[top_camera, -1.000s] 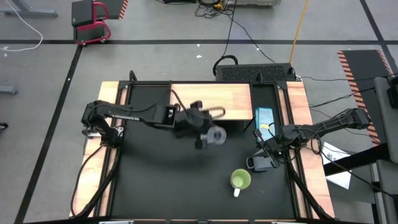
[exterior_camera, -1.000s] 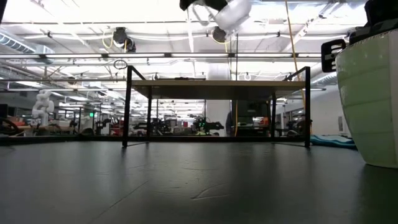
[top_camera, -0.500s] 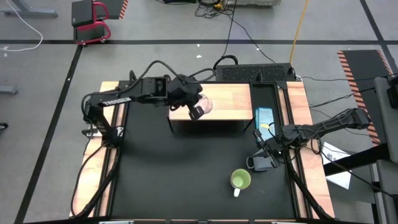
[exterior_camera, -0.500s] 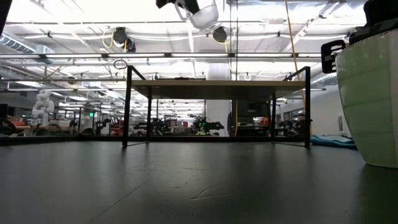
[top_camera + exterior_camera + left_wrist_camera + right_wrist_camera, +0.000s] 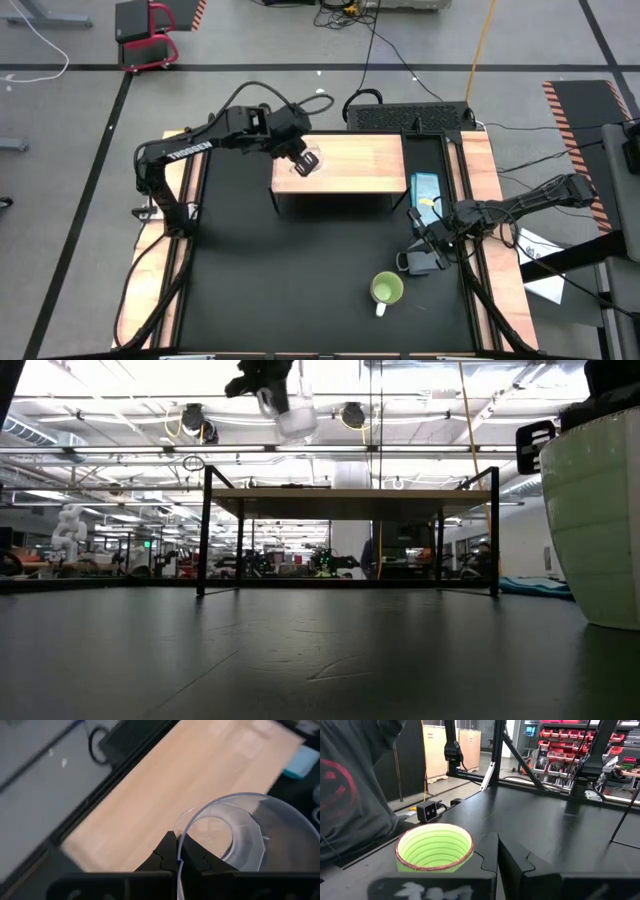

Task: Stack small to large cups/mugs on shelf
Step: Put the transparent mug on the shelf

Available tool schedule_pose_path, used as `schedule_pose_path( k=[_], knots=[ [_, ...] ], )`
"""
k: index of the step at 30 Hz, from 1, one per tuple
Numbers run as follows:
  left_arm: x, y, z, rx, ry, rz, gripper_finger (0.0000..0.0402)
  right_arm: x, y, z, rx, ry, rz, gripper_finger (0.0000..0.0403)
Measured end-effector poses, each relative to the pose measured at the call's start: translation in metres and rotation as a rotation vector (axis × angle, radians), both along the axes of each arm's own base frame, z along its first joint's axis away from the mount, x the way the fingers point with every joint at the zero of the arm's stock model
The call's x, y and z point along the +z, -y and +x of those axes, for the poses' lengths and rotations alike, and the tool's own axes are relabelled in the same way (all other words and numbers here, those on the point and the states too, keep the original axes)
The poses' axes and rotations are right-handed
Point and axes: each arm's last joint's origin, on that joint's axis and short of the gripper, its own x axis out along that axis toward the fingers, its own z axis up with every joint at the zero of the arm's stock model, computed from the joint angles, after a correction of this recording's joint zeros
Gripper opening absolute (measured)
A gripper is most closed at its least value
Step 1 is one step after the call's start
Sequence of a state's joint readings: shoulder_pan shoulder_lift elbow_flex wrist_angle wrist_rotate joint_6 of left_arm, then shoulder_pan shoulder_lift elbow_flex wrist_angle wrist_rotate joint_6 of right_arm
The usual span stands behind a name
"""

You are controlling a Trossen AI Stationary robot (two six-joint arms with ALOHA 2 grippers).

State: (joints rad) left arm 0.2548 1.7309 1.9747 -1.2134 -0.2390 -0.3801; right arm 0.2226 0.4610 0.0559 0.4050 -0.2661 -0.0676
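My left gripper (image 5: 178,854): pinched tight on the rim of the glass cup (image 5: 235,832), high over the left end of the shelf (image 5: 350,165).
My right gripper (image 5: 415,262): shut, holding nothing, waiting near the green mug (image 5: 386,290) at the table's right side.
Green mug: on the black table, well apart from the shelf.
What could go wrong: I hold only the thin rim, so the glass could slip or swing. If I let go too high, it could tip or roll off the edge.
Writing: white letters on my left arm, reading "TROSSEN".
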Motion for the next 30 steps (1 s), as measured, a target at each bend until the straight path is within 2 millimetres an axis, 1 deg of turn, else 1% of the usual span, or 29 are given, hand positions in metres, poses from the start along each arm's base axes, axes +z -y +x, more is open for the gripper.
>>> schedule_pose_path(
  k=[5,11,14,18,22,24,30],
  knots=[
    [-0.004,-0.014,-0.01,0.112,-0.037,-0.064,0.0,0.002,0.0,0.0,0.0,0.015,0.007,0.0],
    [-0.005,-0.017,-0.014,0.176,-0.039,-0.101,0.0,0.002,0.0,0.0,0.0,0.014,0.007,0.0],
    [-0.013,-0.017,-0.009,0.198,-0.068,-0.124,0.0,0.002,0.0,0.0,-0.001,0.009,0.015,0.0],
    [-0.032,-0.018,0.002,0.203,-0.149,-0.19,0.0,0.001,0.0,0.0,-0.002,-0.003,0.029,0.0],
    [-0.048,-0.02,0.013,0.203,-0.206,-0.205,0.0,0.001,0.0,0.0,-0.002,-0.007,0.029,0.0],
    [-0.052,-0.021,0.016,0.204,-0.219,-0.208,0.0,0.001,0.0,0.0,-0.002,-0.009,0.032,0.0],
    [-0.053,-0.023,0.015,0.226,-0.229,-0.196,0.0,0.0,0.0,0.0,-0.002,-0.021,0.036,0.0]
  ],
)
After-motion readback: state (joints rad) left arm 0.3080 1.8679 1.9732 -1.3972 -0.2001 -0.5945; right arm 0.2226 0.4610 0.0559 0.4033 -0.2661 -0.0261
